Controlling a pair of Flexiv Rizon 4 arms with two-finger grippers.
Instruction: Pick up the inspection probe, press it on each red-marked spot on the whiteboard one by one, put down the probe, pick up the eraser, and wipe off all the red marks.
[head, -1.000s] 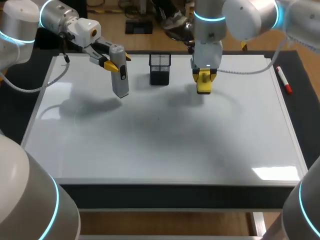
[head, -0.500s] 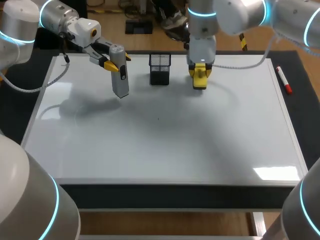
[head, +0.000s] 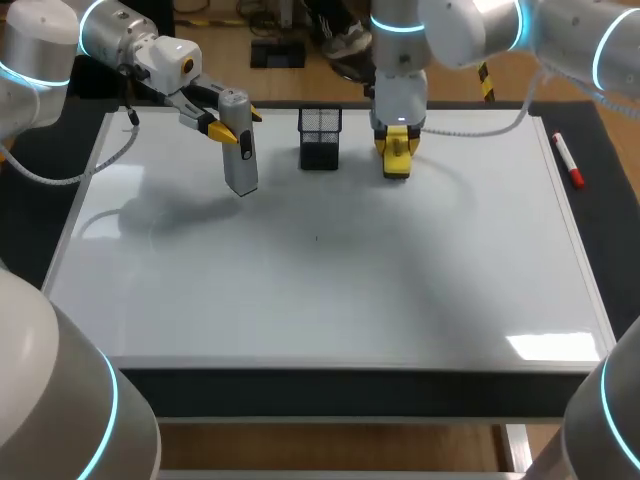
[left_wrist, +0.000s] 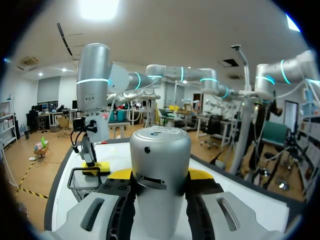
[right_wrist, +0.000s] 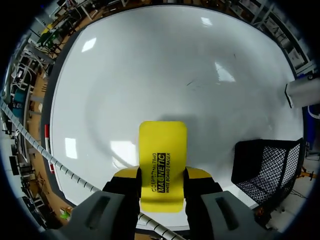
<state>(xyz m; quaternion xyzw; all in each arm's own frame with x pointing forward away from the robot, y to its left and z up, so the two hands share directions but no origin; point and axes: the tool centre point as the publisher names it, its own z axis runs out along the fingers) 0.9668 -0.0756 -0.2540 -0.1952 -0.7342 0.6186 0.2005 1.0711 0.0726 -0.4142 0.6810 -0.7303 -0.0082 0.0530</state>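
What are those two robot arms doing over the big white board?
The left arm holds a grey inspection probe in its jaws, up above the whiteboard. The right arm holds a yellow eraser in its jaws beside a black mesh basket at the board's back edge. No red marks show on the board. A red marker lies beside its right edge.

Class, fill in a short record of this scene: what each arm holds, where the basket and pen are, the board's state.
Left gripper: fingers shut on probe, above whiteboard
Right gripper: shut on yellow eraser, beside basket
Basket: black mesh, upright, near whiteboard's far edge
Pen: red, beside whiteboard's right edge
Red marks: none visible
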